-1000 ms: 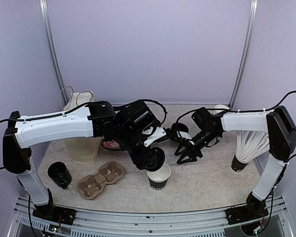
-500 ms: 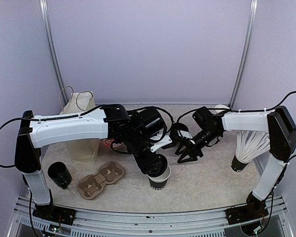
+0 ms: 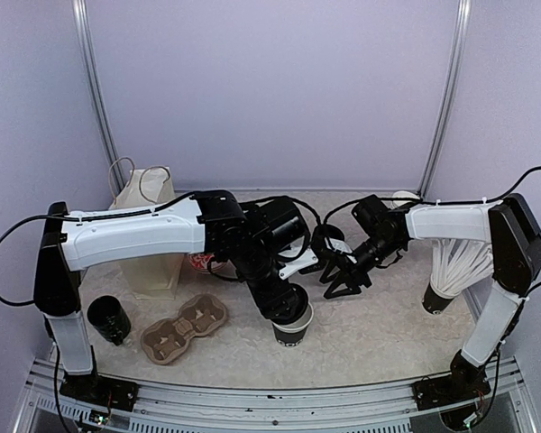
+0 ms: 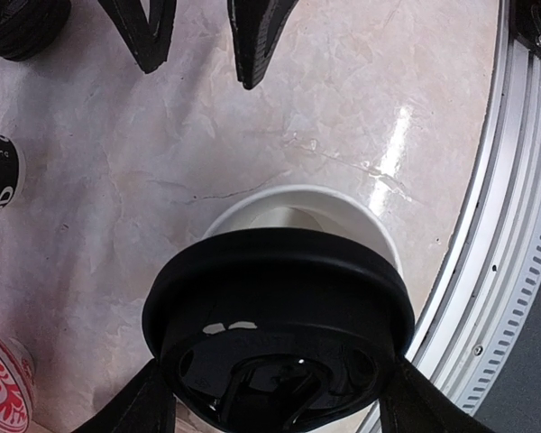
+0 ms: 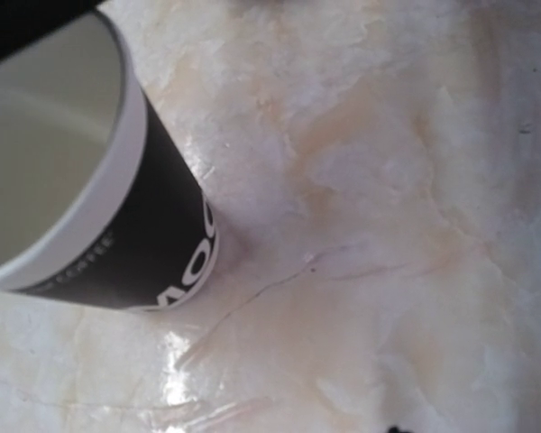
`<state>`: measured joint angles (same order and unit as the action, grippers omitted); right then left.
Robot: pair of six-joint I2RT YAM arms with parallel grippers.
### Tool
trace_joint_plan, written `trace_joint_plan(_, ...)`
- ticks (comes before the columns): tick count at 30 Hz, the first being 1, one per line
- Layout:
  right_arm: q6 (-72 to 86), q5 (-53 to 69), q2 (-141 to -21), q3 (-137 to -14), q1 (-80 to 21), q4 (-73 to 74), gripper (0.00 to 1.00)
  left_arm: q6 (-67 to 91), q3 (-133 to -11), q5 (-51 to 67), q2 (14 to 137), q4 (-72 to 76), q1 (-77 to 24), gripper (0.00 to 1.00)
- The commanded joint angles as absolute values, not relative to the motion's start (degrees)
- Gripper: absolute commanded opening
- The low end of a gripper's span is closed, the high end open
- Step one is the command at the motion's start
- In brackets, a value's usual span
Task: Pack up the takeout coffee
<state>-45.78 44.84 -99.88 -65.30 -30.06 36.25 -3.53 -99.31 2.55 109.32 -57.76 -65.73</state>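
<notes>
The takeout coffee cup [image 3: 292, 333] stands upright near the table's front middle, black outside and white inside, with white print on its side. My left gripper [image 3: 288, 305] is shut on the round black lid [image 3: 289, 309] and holds it just over the cup's mouth. In the left wrist view the lid [image 4: 279, 311] covers most of the white rim [image 4: 293, 200], with a finger at each side. My right gripper [image 3: 341, 281] hangs open and empty just right of the cup. The right wrist view shows the cup [image 5: 135, 225] but not its own fingers.
A paper bag [image 3: 150, 236] stands at the back left. In front of it lie a cardboard cup carrier [image 3: 185, 329] and a black cup [image 3: 108, 320]. A red-and-white item [image 3: 201, 263] sits behind the left arm. A cup of white sticks [image 3: 451, 271] stands at the right. The metal table rail [image 4: 505, 225] runs close by the cup.
My left gripper has lowered the lid closer to the cup's mouth. The right arm has not moved.
</notes>
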Motion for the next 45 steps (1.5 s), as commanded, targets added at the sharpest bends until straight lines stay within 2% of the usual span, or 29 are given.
trace_joint_plan(1,-46.3,45.8,-99.2,-65.2,-29.4,37.1,0.54,-4.7,-101.4,2.4,111.0,-58.2,-66.3,0.71)
trace_joint_plan(9,-46.3,46.0,-99.3,-65.2,-29.2,37.2,0.54,-4.6,-102.4,2.1,112.6,-57.4,-66.7,0.74)
trace_joint_plan(21,-46.1,47.0,-99.2,-65.6,-28.7,38.2,0.54,-2.2,-103.2,-3.4,113.7,-55.0,-68.5,0.87)
trace_joint_plan(23,-45.9,46.6,-99.0,-66.0,-28.5,38.6,0.54,-2.2,-103.2,-4.6,113.2,-55.1,-68.7,0.95)
trace_joint_plan(29,-38.9,44.0,-96.0,-69.4,-28.0,40.5,0.53,-0.7,-101.1,-10.7,107.4,-52.6,-69.1,0.99)
trace_joint_plan(35,-28.0,47.3,-91.5,-69.5,-28.0,41.6,0.54,7.5,-90.8,-12.8,99.0,-40.7,-65.4,0.99)
trace_joint_plan(39,-25.9,55.0,-93.5,-68.7,-28.0,46.9,0.52,14.9,-85.6,-4.7,97.1,-37.0,-59.4,0.82)
trace_joint_plan(45,-27.3,62.6,-98.7,-67.4,-28.1,52.2,0.46,19.8,-77.7,4.1,93.9,-31.2,-58.2,0.73)
